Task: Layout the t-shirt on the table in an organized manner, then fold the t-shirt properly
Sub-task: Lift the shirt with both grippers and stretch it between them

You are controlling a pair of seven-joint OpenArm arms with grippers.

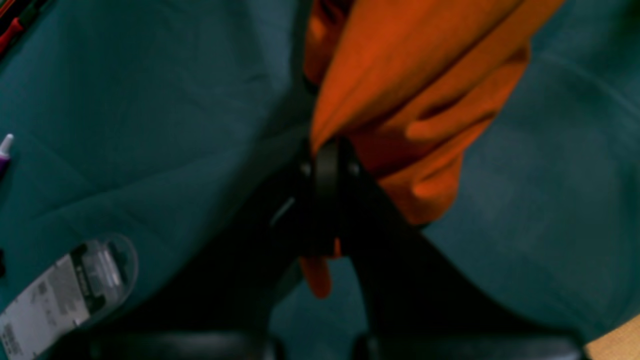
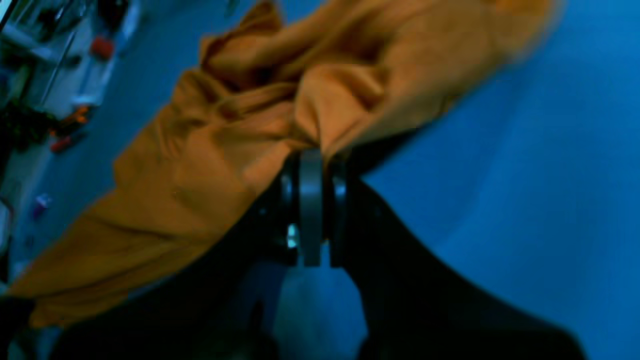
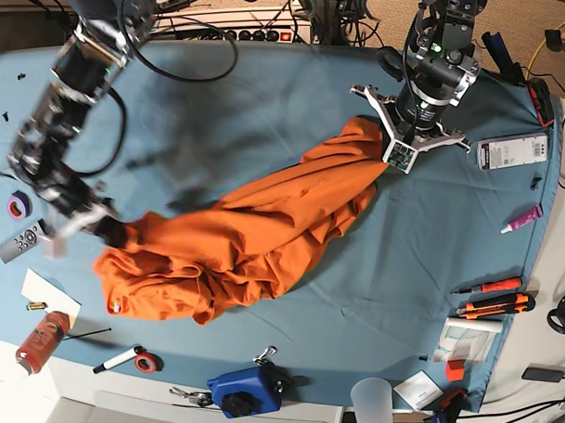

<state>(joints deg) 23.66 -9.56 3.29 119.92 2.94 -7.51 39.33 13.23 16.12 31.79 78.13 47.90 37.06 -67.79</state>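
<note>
The bright orange t-shirt (image 3: 254, 234) lies bunched in a long diagonal band on the teal-blue table (image 3: 268, 90). My left gripper (image 3: 389, 143) is shut on the shirt's upper right end; in the left wrist view its jaws (image 1: 327, 150) pinch a fold of the shirt (image 1: 400, 75) above the table (image 1: 125, 100). My right gripper (image 3: 110, 231) is shut on the shirt's lower left end, blurred; in the right wrist view it (image 2: 311, 155) clamps crumpled orange fabric (image 2: 210, 165) over the table (image 2: 525, 175).
A boxed package (image 3: 513, 151), a purple tube (image 3: 523, 218) and red cutters (image 3: 488, 298) lie at the right edge. A blue device (image 3: 244, 388) and a plastic cup (image 3: 373, 398) sit at the front edge. A tape roll (image 3: 20, 204), remote (image 3: 21, 243) and red bottle (image 3: 38, 340) lie at the left.
</note>
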